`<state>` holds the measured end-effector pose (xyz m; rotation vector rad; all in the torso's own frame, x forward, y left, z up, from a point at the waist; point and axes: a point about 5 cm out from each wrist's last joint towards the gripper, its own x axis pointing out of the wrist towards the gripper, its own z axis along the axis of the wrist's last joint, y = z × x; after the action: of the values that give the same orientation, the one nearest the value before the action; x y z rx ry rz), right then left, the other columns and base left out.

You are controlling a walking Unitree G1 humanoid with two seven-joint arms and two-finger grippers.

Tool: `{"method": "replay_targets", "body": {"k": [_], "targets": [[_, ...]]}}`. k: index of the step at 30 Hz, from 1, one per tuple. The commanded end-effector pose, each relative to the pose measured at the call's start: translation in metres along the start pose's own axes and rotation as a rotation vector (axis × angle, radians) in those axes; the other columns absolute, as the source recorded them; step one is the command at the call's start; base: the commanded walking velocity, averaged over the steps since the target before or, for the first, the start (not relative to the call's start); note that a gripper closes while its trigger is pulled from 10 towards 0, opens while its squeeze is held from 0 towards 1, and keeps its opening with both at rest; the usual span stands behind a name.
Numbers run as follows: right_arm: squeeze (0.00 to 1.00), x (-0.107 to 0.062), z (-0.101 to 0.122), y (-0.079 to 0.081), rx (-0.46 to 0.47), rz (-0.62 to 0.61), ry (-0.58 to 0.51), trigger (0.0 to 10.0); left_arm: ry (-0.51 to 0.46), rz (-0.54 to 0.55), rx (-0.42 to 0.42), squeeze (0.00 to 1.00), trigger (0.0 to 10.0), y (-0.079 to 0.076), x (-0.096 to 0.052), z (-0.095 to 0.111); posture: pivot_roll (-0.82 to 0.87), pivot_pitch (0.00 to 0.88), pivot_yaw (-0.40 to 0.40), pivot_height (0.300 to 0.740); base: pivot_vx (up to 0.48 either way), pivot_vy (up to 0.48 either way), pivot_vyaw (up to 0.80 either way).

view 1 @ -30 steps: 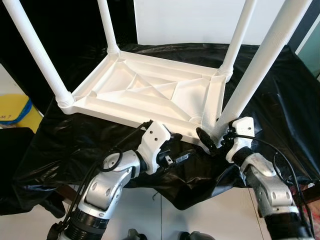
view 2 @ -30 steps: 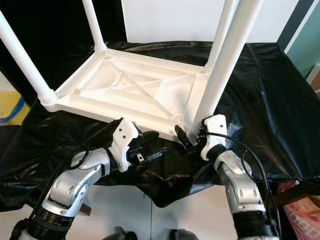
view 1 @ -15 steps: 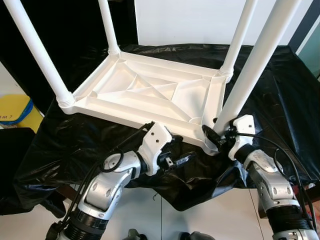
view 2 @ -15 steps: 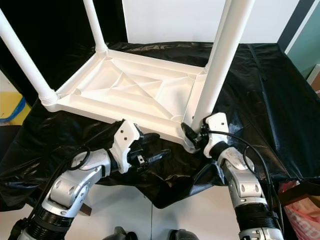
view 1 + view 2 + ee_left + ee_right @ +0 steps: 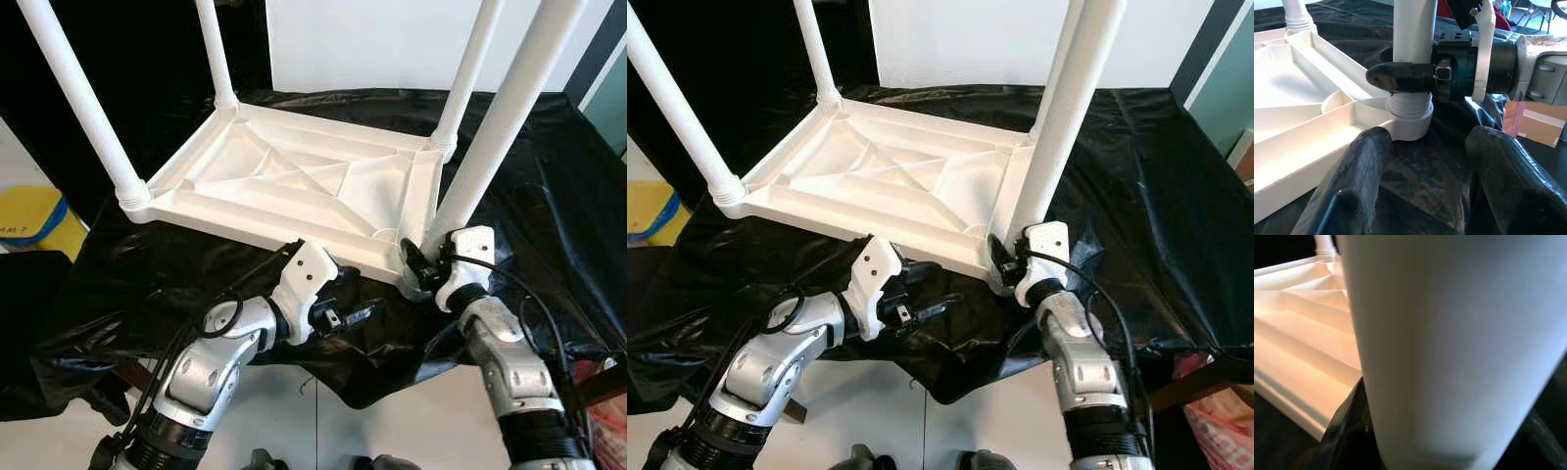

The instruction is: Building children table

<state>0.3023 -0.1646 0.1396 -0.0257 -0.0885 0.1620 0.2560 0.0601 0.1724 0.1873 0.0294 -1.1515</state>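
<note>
A white plastic children's table lies upside down on a black cloth, with its legs pointing up. My right gripper is shut on the near right leg, just above its threaded socket at the table's corner. In the left wrist view one black finger crosses that leg. The same leg looms close in the right wrist view. My left gripper is open and holds nothing. It hovers low over the cloth, just in front of the table's near edge, pointing toward that corner.
The black cloth covers a work surface and hangs over its near edge by my arms. A yellow object sits low at the left. A white panel stands behind. A cardboard box lies beyond the right arm.
My right gripper has turned, still around the base of the near right leg, which now stands a little more upright. The left gripper has barely moved.
</note>
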Motion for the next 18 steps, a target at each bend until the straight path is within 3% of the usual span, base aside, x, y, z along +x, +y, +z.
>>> {"method": "replay_targets", "body": {"k": [1, 8, 13, 18], "targets": [[0.00, -0.008, -0.018, -0.010, 0.015, -0.102, 0.090, 10.0, -0.004, -0.001, 0.013, 0.00, 10.0, -0.001, 0.001, 0.001, -0.11, 0.103, -0.009, 0.740, 0.000, 0.000, 0.00], [0.00, -0.011, -0.018, 0.005, 0.076, -0.333, 0.089, 10.0, -0.007, -0.003, 0.010, 0.00, 10.0, -0.003, 0.002, 0.001, -0.11, 0.102, -0.017, 0.740, 0.000, 0.000, 0.00], [0.00, -0.012, -0.016, 0.015, 0.101, -0.337, 0.081, 10.0, -0.009, -0.007, 0.006, 0.00, 10.0, -0.004, 0.003, 0.000, -0.11, 0.098, -0.015, 0.740, 0.000, 0.000, 0.00], [0.00, -0.012, -0.015, 0.015, 0.096, -0.346, 0.083, 10.0, -0.006, -0.011, 0.011, 0.00, 10.0, -0.003, 0.002, 0.000, -0.11, 0.093, -0.014, 0.740, 0.000, 0.000, 0.00]]}}
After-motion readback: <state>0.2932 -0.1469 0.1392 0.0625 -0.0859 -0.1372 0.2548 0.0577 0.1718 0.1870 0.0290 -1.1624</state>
